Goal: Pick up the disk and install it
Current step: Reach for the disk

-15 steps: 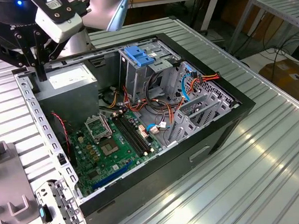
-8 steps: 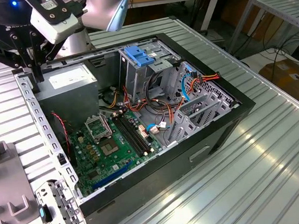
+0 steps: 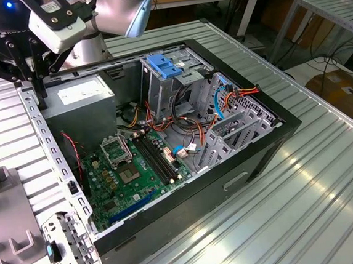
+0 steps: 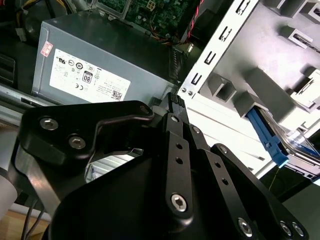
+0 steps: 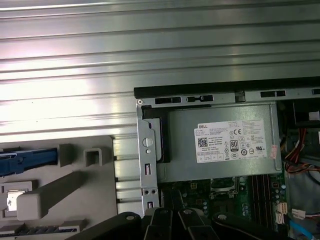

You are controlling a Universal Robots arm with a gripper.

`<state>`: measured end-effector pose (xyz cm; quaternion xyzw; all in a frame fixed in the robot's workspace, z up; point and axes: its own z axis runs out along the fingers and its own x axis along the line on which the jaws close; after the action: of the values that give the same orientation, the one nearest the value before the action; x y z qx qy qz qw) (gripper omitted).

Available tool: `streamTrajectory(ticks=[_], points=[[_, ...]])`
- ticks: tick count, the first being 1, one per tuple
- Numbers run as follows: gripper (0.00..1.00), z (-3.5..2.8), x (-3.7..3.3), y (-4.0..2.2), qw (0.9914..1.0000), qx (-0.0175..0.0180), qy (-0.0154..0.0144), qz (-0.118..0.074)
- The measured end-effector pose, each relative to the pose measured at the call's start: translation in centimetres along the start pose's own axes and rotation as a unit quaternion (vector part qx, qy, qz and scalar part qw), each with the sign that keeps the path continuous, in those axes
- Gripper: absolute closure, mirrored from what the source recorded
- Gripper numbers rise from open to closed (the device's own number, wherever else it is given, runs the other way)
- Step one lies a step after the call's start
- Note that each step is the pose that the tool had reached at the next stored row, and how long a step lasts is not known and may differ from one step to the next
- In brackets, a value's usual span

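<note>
The gripper (image 4: 176, 102) is hanging empty, jaws pressed together, over the case wall (image 4: 210, 65) beside the power supply (image 4: 100, 60). Just outside that wall, the disk (image 4: 268, 136) is lying in a grey fixture (image 4: 270, 90) with its blue rail exposed, likely presented for grasping. Farther off, the cage (image 3: 163, 84) is standing inside the case, seemingly the disk's destination.

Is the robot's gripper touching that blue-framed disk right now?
Apart. In the second wrist view the gripper sits near the computer case rim, and a clear gap separates it from the disk.
</note>
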<state>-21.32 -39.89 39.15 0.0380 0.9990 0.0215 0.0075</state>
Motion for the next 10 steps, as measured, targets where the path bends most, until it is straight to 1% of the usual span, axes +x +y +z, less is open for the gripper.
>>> streamTrajectory(ticks=[6,10], points=[[0.89,0.0,0.29,-0.02,1.0,0.0,0.0002,0.0],[0.89,0.0,0.32,-0.02,1.0,0.0,0.0002,0.0]])
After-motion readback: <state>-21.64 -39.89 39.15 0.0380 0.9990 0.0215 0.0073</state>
